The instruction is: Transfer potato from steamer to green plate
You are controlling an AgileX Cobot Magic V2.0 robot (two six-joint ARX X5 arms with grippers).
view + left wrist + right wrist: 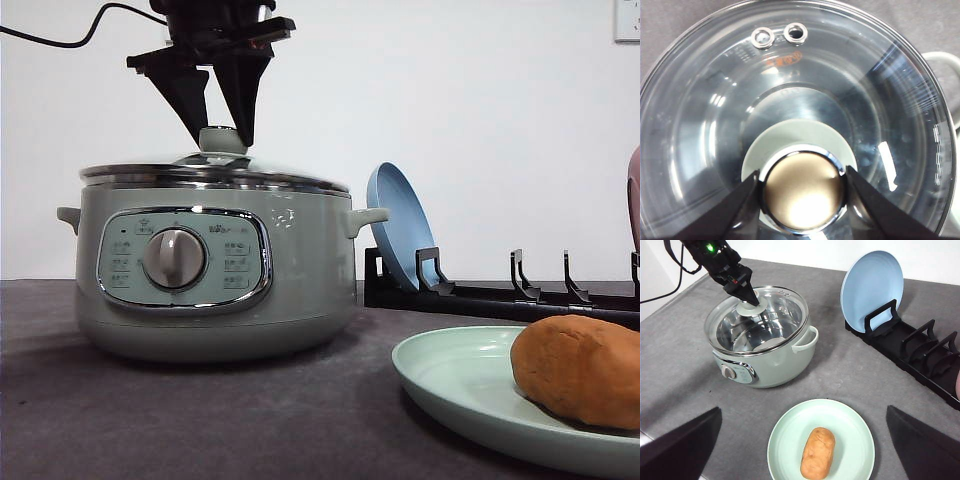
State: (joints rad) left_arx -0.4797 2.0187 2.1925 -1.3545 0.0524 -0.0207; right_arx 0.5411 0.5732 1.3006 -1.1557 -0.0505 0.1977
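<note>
Potato [817,452] lies lengthwise on the green plate [856,427], so we judge the transfer done. Our left gripper [802,192] straddles the lid knob [802,192] of the steamer [300,290], fingers [730,210] at its sides, likely seating the glass lid [785,307]; firm contact we cannot confirm. Our right gripper [802,440] hangs spread wide above the plate, holding nothing.

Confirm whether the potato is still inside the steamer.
No. The potato lies on the green plate, apart from the steamer, whose glass lid is on.
</note>
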